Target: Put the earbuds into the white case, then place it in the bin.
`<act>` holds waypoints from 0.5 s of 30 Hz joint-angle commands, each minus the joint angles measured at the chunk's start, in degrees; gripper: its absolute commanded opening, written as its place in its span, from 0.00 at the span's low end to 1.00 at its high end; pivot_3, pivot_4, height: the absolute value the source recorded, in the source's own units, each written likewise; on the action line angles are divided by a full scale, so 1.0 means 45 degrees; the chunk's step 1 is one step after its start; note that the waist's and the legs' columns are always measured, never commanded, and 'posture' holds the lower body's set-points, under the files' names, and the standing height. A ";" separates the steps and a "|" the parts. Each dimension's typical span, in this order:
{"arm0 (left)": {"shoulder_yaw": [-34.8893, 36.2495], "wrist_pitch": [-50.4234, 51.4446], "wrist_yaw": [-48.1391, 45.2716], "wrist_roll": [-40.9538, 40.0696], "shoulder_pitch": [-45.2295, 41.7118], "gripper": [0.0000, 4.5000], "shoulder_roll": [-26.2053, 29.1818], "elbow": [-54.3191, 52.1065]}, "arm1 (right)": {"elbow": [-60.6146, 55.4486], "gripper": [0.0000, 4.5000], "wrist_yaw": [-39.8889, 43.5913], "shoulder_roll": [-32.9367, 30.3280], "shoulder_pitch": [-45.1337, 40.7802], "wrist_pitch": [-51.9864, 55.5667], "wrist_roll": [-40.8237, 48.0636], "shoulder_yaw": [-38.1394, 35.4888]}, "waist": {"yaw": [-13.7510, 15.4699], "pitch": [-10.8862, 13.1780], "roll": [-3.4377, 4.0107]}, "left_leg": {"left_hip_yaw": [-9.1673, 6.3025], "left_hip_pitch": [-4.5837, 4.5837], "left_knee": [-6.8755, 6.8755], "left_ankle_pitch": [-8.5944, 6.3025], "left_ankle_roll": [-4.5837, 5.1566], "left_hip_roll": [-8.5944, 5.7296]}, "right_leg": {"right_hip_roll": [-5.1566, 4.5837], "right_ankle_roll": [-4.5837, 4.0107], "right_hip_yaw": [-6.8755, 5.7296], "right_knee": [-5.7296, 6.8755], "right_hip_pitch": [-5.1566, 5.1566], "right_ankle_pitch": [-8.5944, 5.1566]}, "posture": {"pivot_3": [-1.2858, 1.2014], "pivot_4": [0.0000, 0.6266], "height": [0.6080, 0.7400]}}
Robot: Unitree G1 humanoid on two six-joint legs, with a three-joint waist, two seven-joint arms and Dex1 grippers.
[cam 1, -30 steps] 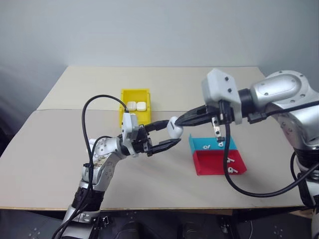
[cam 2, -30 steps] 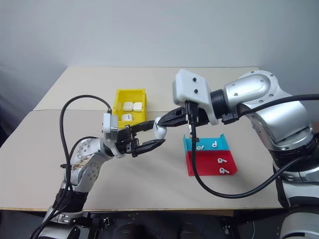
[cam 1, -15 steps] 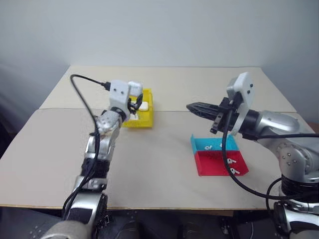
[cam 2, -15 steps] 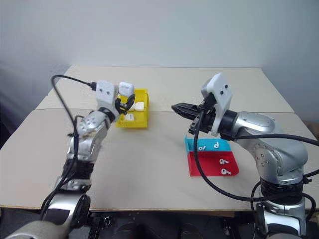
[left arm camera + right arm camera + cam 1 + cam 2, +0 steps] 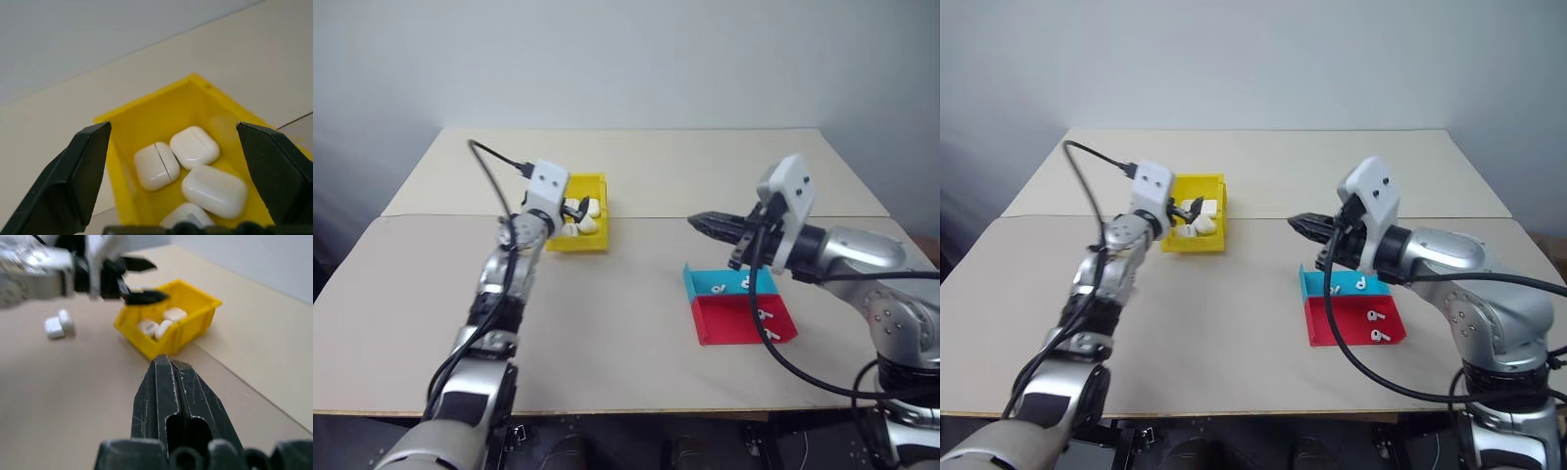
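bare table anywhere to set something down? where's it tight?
Free: the table between the yellow bin and the teal tray, the near edge, and the far strip behind the bin. Tight: inside the bin, white cases packed together under the open left gripper.

The bin is bright yellow; the cases inside it are glossy white. One tray is teal, the other tray red; the table is plain beige.

Left arm stretches far and left, left gripper spread wide; right gripper pinched tight, pointing left at mid-table.
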 commanded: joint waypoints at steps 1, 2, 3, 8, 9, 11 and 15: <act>0.1136 0.1835 -0.2039 -0.2119 0.1078 1.00 0.1388 -0.4109 | -0.0345 0.00 0.0591 -0.0654 0.0274 -0.0467 0.0035 -0.0504 | -0.0005 0.0000 0.0000 | -0.0005 0.0005 0.0000 0.0000 0.0000 0.0001 | 0.0000 0.0000 -0.0001 0.0000 0.0006 0.0000 | 0.52 0.24 1.00; 0.1550 0.2189 -0.2659 -0.2767 0.1689 1.00 0.1925 -0.5017 | -0.0278 0.00 0.0748 -0.0794 0.0376 -0.0556 0.0014 -0.0522 | -0.0054 0.0000 0.0000 | -0.0005 0.0009 0.0001 0.0000 0.0000 0.0003 | 0.0000 0.0000 0.0000 0.0002 0.0007 0.0000 | 0.52 0.24 1.00; 0.1939 0.2472 -0.3232 -0.3304 0.2341 1.00 0.2487 -0.5826 | -0.0238 0.00 0.0901 -0.0915 0.0516 -0.0673 -0.0022 -0.0551 | -0.0056 0.0000 0.0000 | -0.0007 0.0019 0.0000 0.0000 0.0000 0.0005 | 0.0000 0.0000 0.0008 0.0006 0.0008 0.0000 | 0.52 0.24 1.00; 0.4931 0.2999 -0.5606 -0.5967 0.6285 1.00 0.4296 -0.8484 | -0.0219 0.00 0.2026 -0.1503 0.1686 -0.1894 -0.0448 -0.0615 | -0.0110 0.0000 0.0000 | -0.0007 0.0065 -0.0018 -0.0001 0.0000 0.0010 | 0.0001 0.0002 0.0017 0.0006 0.0036 -0.0005 | 0.52 0.24 1.00; 0.5462 0.3096 -0.5905 -0.6385 0.6968 1.00 0.4493 -0.8877 | -0.0246 0.00 0.2265 -0.1599 0.1946 -0.2137 -0.0486 -0.0698 | -0.0110 0.0001 -0.0001 | -0.0009 0.0067 -0.0017 -0.0002 0.0000 0.0009 | 0.0001 0.0002 0.0017 0.0007 0.0038 -0.0005 | 0.52 0.24 1.00; 0.6502 0.3204 -0.6405 -0.7023 0.8460 1.00 0.4772 -0.9692 | -0.0265 0.00 0.2744 -0.1765 0.2565 -0.2941 -0.0818 -0.0850 | -0.0093 0.0006 -0.0011 | -0.0010 0.0064 -0.0018 -0.0002 0.0000 0.0010 | 0.0001 0.0002 0.0015 0.0005 0.0035 -0.0005 | 0.52 0.24 1.00; 0.8248 0.3977 -0.7485 -0.8264 1.0981 1.00 0.5759 -1.1060 | 0.0078 0.00 0.3523 -0.1769 0.3570 -0.3772 -0.0641 -0.1561 | -0.0028 0.0008 -0.0022 | -0.0014 0.0064 -0.0018 -0.0005 0.0001 0.0007 | -0.0006 0.0002 0.0009 -0.0002 0.0042 -0.0007 | 0.52 0.24 1.00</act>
